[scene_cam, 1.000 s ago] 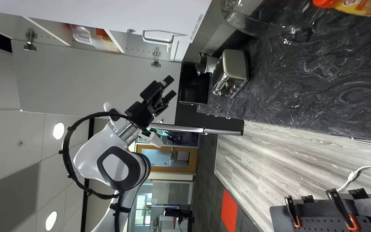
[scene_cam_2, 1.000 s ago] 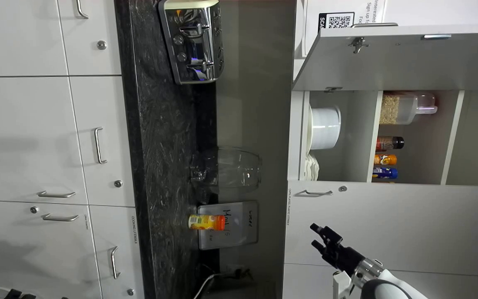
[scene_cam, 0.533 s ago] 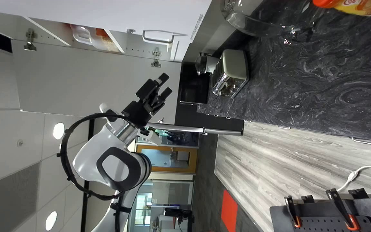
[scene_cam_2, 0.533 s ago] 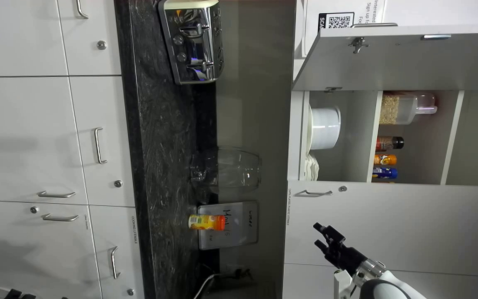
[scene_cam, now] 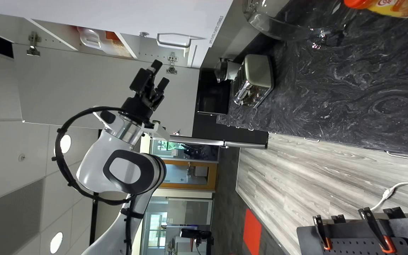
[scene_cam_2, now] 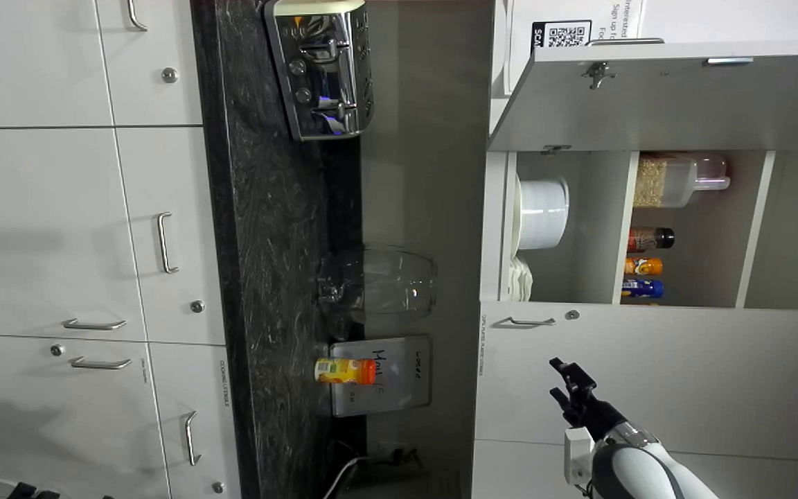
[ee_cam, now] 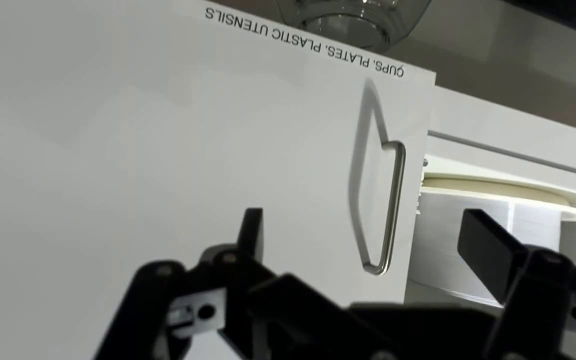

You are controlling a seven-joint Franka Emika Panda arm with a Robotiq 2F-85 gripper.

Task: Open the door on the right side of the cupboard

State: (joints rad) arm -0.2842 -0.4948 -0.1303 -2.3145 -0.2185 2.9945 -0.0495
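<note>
The door [scene_cam_2: 648, 374] is a flat light-grey panel of the cupboard [scene_cam_2: 494, 229]. It appears shut. It also shows in an exterior view [scene_cam: 119, 17] and in the wrist view [ee_cam: 143, 150], where its edge text is readable. Its silver bar handle [ee_cam: 394, 205] stands near the door edge, beside the open compartment. A small round lock [scene_cam_2: 572, 315] sits by the handle. My gripper [ee_cam: 363, 220] is open and empty, away from the handle. In the wrist view the handle shows between its spread fingers. In both exterior views the gripper [scene_cam: 160, 74] [scene_cam_2: 554, 378] hangs in front of the door.
A neighbouring door [scene_cam_2: 683, 104] stands open, showing shelves with a white tub [scene_cam_2: 544, 215], a grain container [scene_cam_2: 669, 181] and small bottles. The dark marbled counter [scene_cam_2: 274, 208] holds a toaster [scene_cam_2: 330, 76], a glass vessel [scene_cam_2: 399, 281] and an orange-capped bottle [scene_cam_2: 343, 371]. The exterior pictures lie sideways.
My gripper has moved higher along the cupboard front and a little sideways toward the open compartment, still open. The doors have not moved.
</note>
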